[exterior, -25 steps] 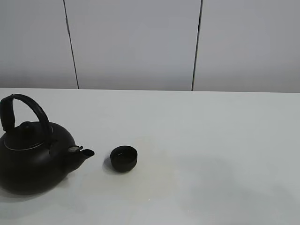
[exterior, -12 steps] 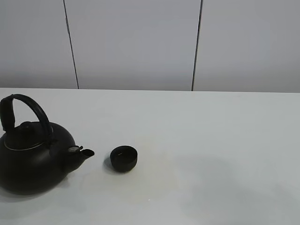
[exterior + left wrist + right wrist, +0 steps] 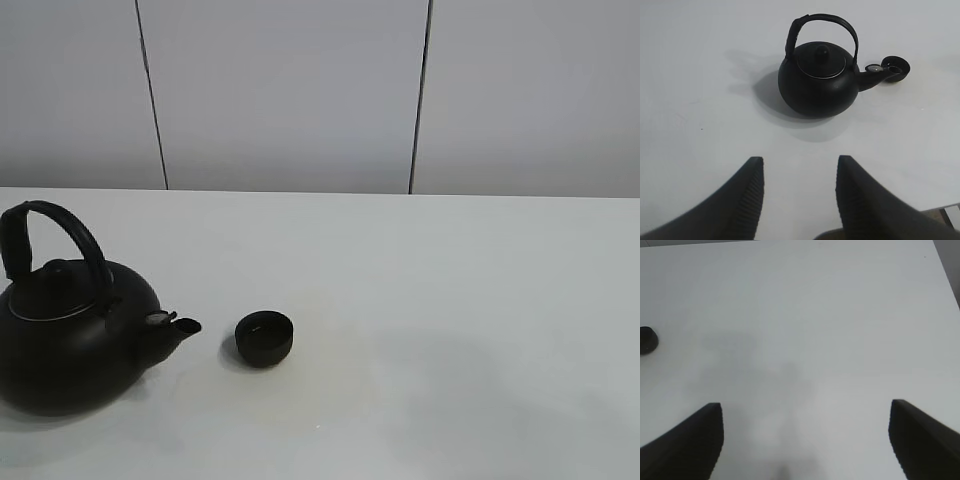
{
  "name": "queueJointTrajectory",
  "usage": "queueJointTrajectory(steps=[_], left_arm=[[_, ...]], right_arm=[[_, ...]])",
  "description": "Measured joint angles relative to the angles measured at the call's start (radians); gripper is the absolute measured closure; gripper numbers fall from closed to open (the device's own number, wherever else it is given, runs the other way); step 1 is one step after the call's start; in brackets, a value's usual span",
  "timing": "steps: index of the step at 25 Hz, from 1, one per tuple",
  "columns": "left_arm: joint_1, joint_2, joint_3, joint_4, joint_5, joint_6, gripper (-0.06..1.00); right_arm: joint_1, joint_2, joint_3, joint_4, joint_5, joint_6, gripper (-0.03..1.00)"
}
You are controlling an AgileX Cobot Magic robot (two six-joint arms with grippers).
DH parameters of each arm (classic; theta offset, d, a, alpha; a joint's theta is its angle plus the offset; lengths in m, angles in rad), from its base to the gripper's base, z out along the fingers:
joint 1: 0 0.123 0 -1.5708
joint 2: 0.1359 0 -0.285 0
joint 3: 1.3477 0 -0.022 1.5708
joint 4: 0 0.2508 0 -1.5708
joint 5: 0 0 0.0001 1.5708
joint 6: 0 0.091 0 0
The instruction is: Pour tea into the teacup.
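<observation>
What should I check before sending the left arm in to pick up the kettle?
1. Kettle upright on the table, arched handle raised and free to grasp: ok.
2. Left pincer open and empty, with the kettle ahead of it and a bare stretch of table between: ok.
3. Teacup upright, just off the spout tip and not touching it: ok.
4. Right pincer open, empty and off to the side of the teacup: ok.
5. Kettle lid seated: ok as far as it shows.
6. Tea inside the kettle, and whether the teacup is empty: cannot tell.
</observation>
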Motion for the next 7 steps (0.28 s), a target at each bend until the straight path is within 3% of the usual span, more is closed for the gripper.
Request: queueJointTrajectory(steps=[7], left_arm=[[0.0,0.0,0.001,0.001,-0.005,0.001,0.61]], right_arm=[[0.0,0.0,0.0,0.0,0.0,0.0,0.35]])
